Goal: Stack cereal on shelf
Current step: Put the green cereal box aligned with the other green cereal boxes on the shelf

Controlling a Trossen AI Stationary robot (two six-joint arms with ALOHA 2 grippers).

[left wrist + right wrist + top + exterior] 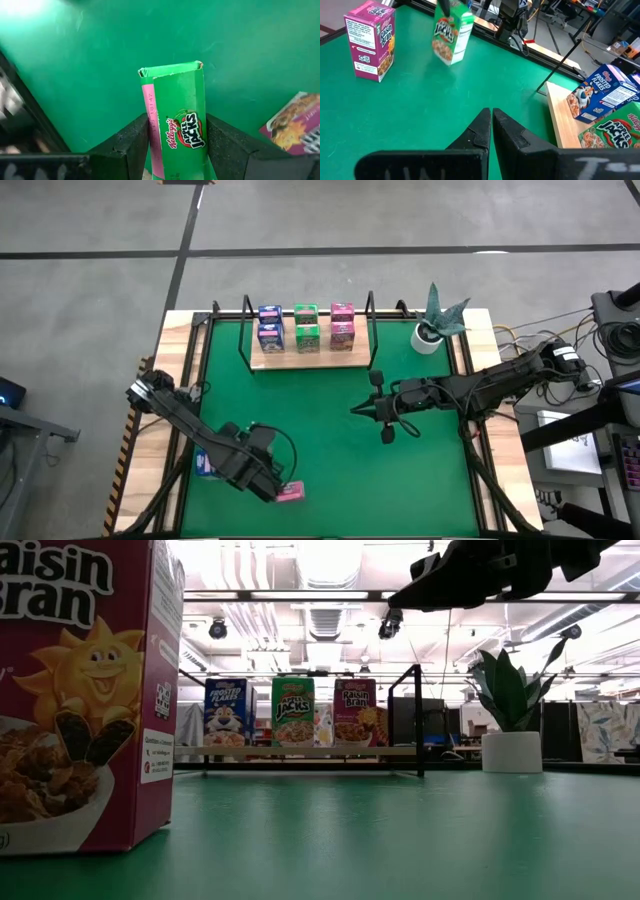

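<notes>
You are holding a small green printed cardboard Apple Jacks box (177, 120) in the left end effector (262, 470), at the lower left of the high view; its two dark fingers (131, 142) are pressing the narrow sides, likely so the printed face stays forward for shelving. In the right wrist view this box is hanging tilted, clear of the green mat (330, 410). A small pink Raisin Bran box (290, 493) is standing just beside it, and a blue box (205, 466) is waiting under the arm. The flat light-wood shelf (355, 358), upper centre, is already carrying six boxes in blue, green and pink pairs. Your right end effector (355, 411) is idling shut over mid-mat. A white potted plant (432, 330) is standing right of the shelf.
</notes>
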